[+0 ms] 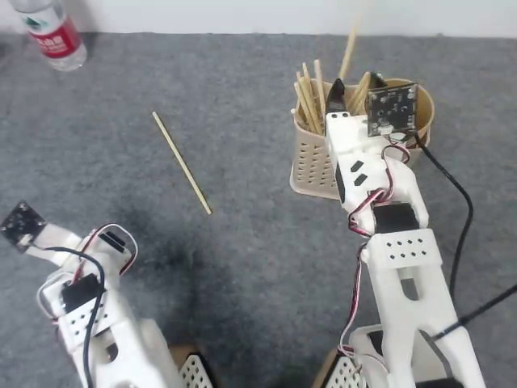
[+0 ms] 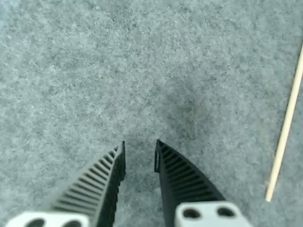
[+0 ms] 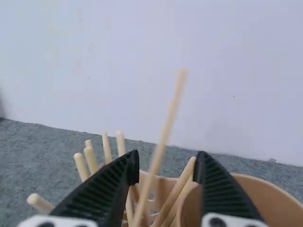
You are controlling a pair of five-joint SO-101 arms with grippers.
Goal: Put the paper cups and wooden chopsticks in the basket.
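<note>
Right wrist view has the right arm's fingers (image 3: 118, 182) spread apart above the beige perforated plastic basket (image 1: 311, 166). One pale wooden chopstick (image 3: 163, 137) stands upright in the gap between them; I cannot tell whether it touches either finger. Below the fingers, more sticks lean in the basket beside the tan round rim of a paper cup (image 3: 258, 189).

The step in hand looks like dropping this stick into the basket. The next move probably calls for the loose wooden chopstick (image 1: 182, 162), which lies flat on the grey felt-covered table (image 1: 242, 259). It is well apart from the right arm's fingers and nearer the left arm's fingers (image 2: 165, 165). Those are slightly apart over bare table, with the stick off to one side and not between them. They would need to centre over it and close low.

Open table surrounds that stick. A clear plastic water bottle with a red label (image 1: 52, 32) stands far beyond it, near the back edge. Protruding stick tips crowd the right arm's fingers, so lifting straight up seems safest.
</note>
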